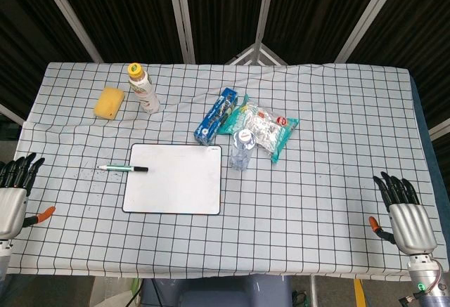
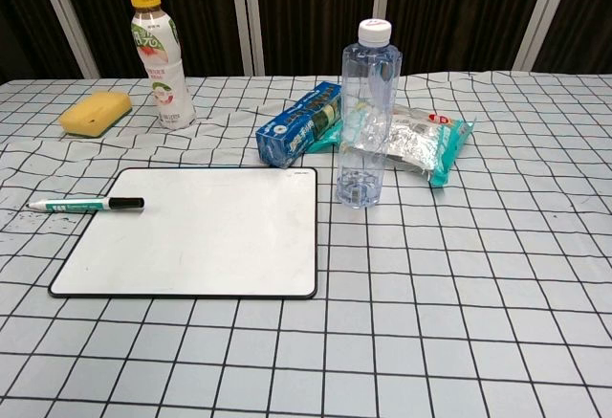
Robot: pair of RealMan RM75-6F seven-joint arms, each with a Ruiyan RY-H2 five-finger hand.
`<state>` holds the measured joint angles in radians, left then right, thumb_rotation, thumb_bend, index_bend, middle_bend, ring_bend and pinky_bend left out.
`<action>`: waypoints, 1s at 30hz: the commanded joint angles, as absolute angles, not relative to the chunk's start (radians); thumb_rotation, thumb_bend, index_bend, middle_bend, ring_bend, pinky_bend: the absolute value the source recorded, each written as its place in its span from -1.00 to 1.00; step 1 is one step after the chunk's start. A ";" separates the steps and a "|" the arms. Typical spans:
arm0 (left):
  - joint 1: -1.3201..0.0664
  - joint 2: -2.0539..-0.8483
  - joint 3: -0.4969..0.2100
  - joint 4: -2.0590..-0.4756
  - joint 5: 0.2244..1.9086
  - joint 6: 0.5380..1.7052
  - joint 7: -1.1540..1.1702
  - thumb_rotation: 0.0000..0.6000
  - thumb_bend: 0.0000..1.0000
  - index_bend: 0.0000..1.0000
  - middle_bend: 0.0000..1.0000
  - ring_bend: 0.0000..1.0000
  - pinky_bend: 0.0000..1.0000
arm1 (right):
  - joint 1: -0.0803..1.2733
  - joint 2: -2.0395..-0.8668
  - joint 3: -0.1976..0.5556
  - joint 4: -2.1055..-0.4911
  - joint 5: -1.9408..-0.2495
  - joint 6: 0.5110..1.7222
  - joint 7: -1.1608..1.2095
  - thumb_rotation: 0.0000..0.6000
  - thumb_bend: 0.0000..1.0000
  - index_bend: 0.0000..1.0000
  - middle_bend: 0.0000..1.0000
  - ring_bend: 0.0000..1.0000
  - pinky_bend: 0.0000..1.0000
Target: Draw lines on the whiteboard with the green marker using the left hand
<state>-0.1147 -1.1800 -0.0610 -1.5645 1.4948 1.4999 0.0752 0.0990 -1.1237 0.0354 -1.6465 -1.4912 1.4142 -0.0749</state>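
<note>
While the green marker with a black cap [image 1: 123, 168] is laid across the left edge of the white rectangular whiteboard [image 1: 174, 178], the left hand [image 1: 14, 193] is kept well apart from it, fingers spread and empty.

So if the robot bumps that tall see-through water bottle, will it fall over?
Probably, yes. The water bottle is tall and narrow and stands upright on a small base, so a push near the cap would likely tip it. It looks nearly empty, so it is likely light. Once down, its round body could roll towards the whiteboard.
</note>
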 commanded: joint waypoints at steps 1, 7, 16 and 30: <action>-0.115 -1.180 -0.061 -1.565 1.494 1.500 0.075 1.00 -0.79 -1.00 -1.00 -1.00 -1.00 | 0.099 -1.124 0.036 -1.646 -1.492 1.415 -0.075 1.00 -0.30 -1.00 -1.00 -1.00 -1.00; -0.115 -1.179 -0.062 -1.566 1.494 1.500 0.076 1.00 -0.79 -1.00 -1.00 -1.00 -1.00 | 0.098 -1.124 0.035 -1.644 -1.495 1.419 -0.074 1.00 -0.30 -1.00 -1.00 -1.00 -1.00; -0.140 -1.179 -0.072 -1.572 1.464 1.447 0.086 1.00 -0.79 -0.98 -1.00 -1.00 -1.00 | 0.099 -1.130 0.039 -1.644 -1.492 1.421 -0.073 1.00 -0.30 -1.00 -1.00 -1.00 -1.00; -0.326 -1.301 -0.183 -1.516 1.231 1.184 0.324 1.00 -0.44 -0.17 -0.94 -1.00 -1.00 | 0.097 -1.126 0.038 -1.646 -1.494 1.421 -0.056 1.00 -0.30 -1.00 -1.00 -1.00 -1.00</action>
